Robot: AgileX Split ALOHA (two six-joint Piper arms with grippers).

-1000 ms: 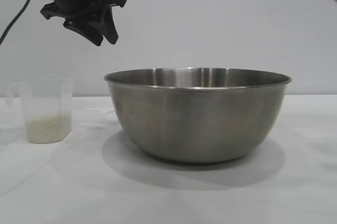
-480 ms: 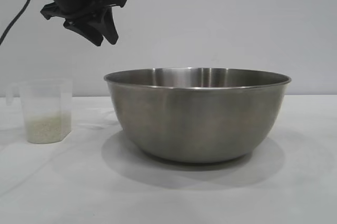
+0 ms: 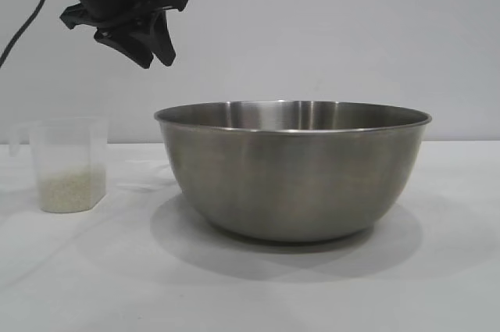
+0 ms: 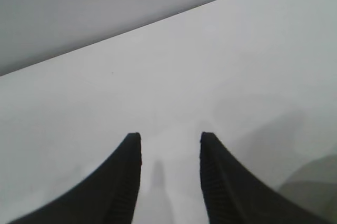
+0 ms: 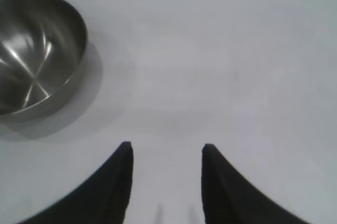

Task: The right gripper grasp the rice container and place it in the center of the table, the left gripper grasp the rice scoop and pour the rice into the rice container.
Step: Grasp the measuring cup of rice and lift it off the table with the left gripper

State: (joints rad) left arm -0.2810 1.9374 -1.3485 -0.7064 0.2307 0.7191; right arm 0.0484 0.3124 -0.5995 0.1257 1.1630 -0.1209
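The rice container point(image 3: 293, 168), a big steel bowl, stands in the middle of the white table point(image 3: 250, 293); its inside looks bare in the right wrist view point(image 5: 37, 50). The rice scoop point(image 3: 69, 164), a clear plastic cup, stands upright to the bowl's left with a shallow layer of rice point(image 3: 70, 190) in it. My left gripper point(image 3: 154, 57) hangs high in the air above the gap between scoop and bowl, open and holding nothing point(image 4: 170, 137). My right gripper point(image 5: 166, 147) is outside the exterior view; it is open and empty above bare table, well away from the bowl.
A plain grey wall point(image 3: 328, 27) stands behind the table. White tabletop stretches in front of the bowl and to its right.
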